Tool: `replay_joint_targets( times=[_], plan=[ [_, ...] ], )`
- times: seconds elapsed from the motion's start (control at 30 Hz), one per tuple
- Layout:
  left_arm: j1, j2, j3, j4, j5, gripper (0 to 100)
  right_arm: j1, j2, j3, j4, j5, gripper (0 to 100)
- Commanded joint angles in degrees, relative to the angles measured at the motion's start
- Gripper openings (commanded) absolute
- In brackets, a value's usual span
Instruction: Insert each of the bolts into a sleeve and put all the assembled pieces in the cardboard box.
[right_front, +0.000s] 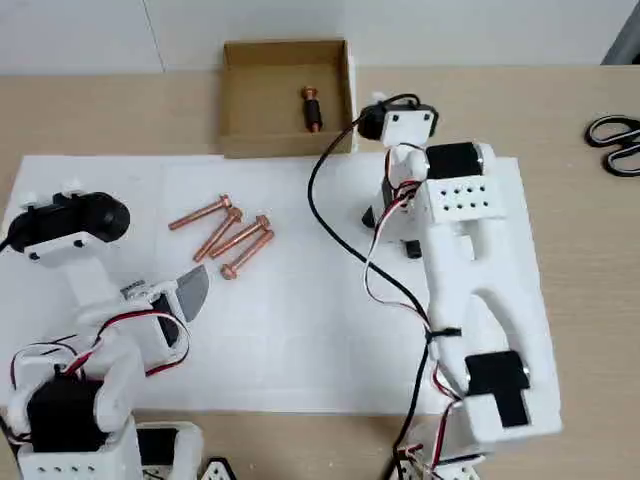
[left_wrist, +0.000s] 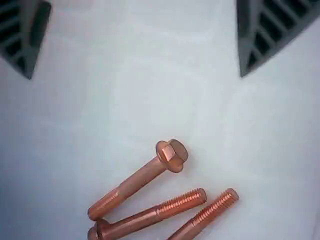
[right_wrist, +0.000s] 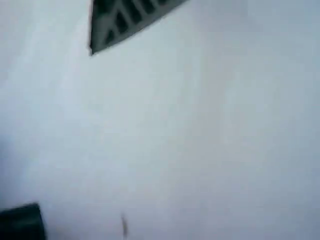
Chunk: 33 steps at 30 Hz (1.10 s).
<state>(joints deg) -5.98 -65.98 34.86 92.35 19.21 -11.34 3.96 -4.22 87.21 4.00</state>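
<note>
The white sheet (right_front: 300, 340) is covering the work area, and both arms are standing over it. The cardboard box (right_front: 235, 100) is sitting at the sheet's far edge and is holding one assembled piece (right_front: 312, 110).

The left gripper (left_wrist: 135, 70) is hanging wide open and is gripping nothing. The right gripper (right_front: 392, 230) is sitting well apart from the bolts, on the opposite side of the sheet. Whether it is open or closed cannot be told.

Four loose bolts (right_front: 225, 232) are lying flat in a cluster between the left gripper and the box. All of them are running roughly parallel, on a diagonal from near-left to far-right in the high view.

The nearest bolt (right_front: 247, 255) is pointing its hex head (left_wrist: 172, 155) toward the left gripper, just beyond the open fingers (left_wrist: 260, 35).

Judgement: the left arm is the nearer one. The bolt is lying ahead of it, so the jaws are needing to advance and close across the shank.
</note>
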Motion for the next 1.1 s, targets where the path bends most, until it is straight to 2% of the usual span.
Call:
replay_joint_targets(
  times=[0.0,0.3,0.47,0.93,1.07],
  plan=[
    [-0.26,-0.53,1.36,-1.23,-0.53,25,0.92,2.24,-0.18,-2.68,1.32,23.1],
    [-0.26,-0.53,3.3,-2.11,-0.53,25,1.1,8.66,-0.18,-8.66,1.32,22.7],
    [-0.26,-0.53,3.3,-2.11,-0.53,25,1.27,11.12,-0.18,-12.0,2.46,15.0],
    [-0.26,-0.53,3.3,-2.11,-0.53,25,6.29,12.18,-0.53,-13.23,4.66,15.0],
    [-0.26,-0.53,3.3,-2.11,-0.53,25,5.67,12.26,-0.53,-13.58,4.92,15.0]
  ],
)
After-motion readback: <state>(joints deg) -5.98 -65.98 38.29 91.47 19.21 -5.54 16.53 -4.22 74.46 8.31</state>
